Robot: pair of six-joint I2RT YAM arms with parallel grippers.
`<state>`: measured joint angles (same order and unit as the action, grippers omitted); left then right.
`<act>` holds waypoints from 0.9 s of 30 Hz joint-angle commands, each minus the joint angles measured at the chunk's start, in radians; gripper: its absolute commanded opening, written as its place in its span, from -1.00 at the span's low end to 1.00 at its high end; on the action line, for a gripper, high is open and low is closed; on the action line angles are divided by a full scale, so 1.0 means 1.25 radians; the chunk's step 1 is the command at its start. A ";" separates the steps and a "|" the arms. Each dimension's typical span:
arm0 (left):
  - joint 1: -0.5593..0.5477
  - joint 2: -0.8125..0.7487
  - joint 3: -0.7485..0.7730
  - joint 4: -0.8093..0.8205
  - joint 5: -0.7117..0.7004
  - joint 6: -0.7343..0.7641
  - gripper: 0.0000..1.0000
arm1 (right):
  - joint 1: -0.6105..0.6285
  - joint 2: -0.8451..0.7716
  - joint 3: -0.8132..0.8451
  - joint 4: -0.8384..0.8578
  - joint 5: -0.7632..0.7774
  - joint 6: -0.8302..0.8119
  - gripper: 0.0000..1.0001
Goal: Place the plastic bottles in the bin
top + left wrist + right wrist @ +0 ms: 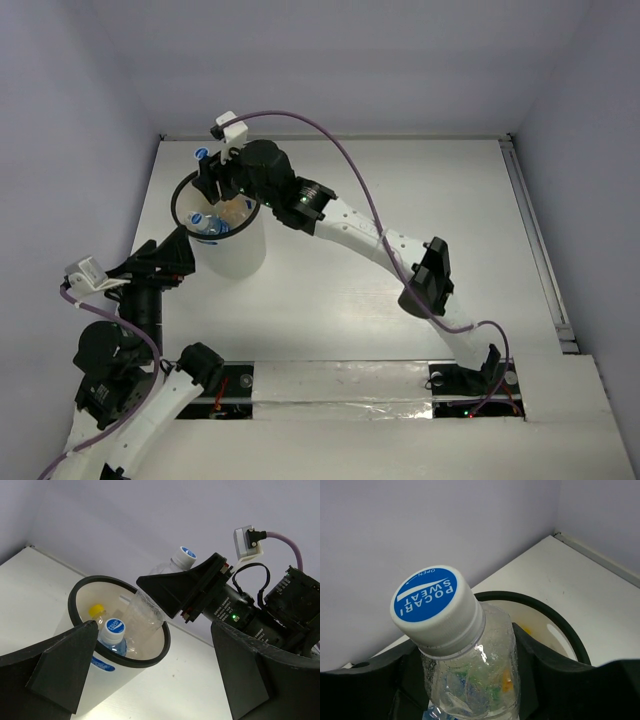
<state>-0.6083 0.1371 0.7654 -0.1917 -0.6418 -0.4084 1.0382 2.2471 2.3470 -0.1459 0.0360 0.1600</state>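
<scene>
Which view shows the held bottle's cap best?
Right wrist: the cap is close and large, lettering readable. Left wrist shows it small above the right gripper holding the bottle; top external, just a blue speck.

counts: bin [240, 258] x1. plastic bottles I can tell apart x3: clamped bottle [465, 660] with blue-and-white cap x1, blue-capped bottle [114, 629] inside the bin x1, yellow-capped bottle [96, 610] inside x1; anything deeper is hidden, can't count. caps in view: blue x2, yellow x1. arms x2: left arm [150, 410], right arm [380, 240]. grippers x2: left gripper [170, 262], right gripper [216, 178]. white wrist cameras [228, 127] x2. purple cables [345, 155] x2
</scene>
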 commanded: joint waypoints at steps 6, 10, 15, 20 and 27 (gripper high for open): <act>0.002 -0.004 0.011 0.020 -0.012 -0.006 0.90 | 0.025 -0.006 0.093 -0.131 0.088 -0.071 -0.29; 0.002 0.006 0.014 0.018 -0.008 -0.006 0.91 | 0.025 0.012 0.103 -0.141 0.071 -0.088 -0.21; 0.002 0.013 0.012 0.017 -0.004 -0.006 0.93 | 0.025 0.119 0.163 -0.142 0.039 -0.080 -0.01; 0.002 0.015 0.012 0.020 -0.007 -0.005 0.93 | 0.025 0.119 0.139 -0.093 0.044 -0.063 0.65; 0.002 0.020 0.021 0.020 -0.006 -0.002 0.94 | 0.025 0.006 0.021 0.011 0.035 -0.013 0.94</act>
<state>-0.6075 0.1432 0.7654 -0.1921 -0.6483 -0.4103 1.0626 2.3646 2.4145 -0.1936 0.0906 0.1127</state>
